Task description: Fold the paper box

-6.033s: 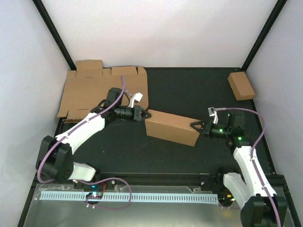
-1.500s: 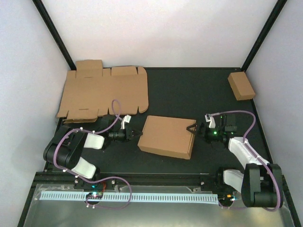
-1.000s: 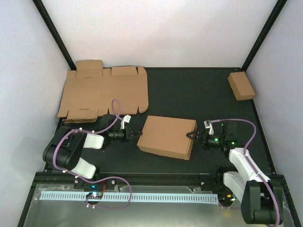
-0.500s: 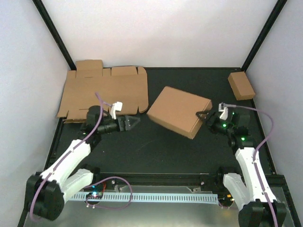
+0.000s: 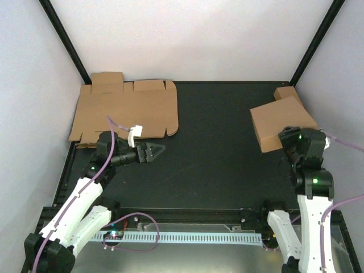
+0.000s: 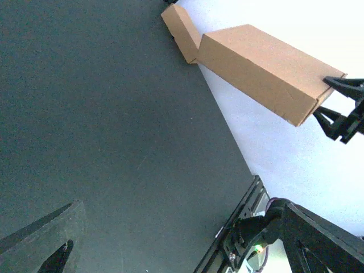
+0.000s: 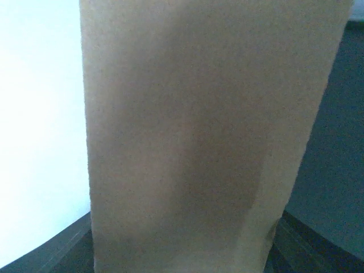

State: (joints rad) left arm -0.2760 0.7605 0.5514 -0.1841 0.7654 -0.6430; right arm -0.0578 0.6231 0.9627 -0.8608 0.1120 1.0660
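View from above: a folded brown corrugated-cardboard box (image 5: 282,122) is held aloft at the right rear of the black worktop (image 5: 216,148), overlapping a smaller closed brown box (image 5: 286,92). A flat brown die-cut cardboard sheet (image 5: 125,111) lies at left rear. The left jaws gape wide, empty, beside it.
Left wrist: the right jaws clamp the folded box's end.
Right wrist: the box fills the frame.

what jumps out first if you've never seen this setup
A folded paper box is held off the table at the far right by the right gripper, which is clamped on its end, just in front of a small closed box in the corner. At the far left lies a flat cardboard blank, flaps unfolded, with the open left gripper by its near edge.
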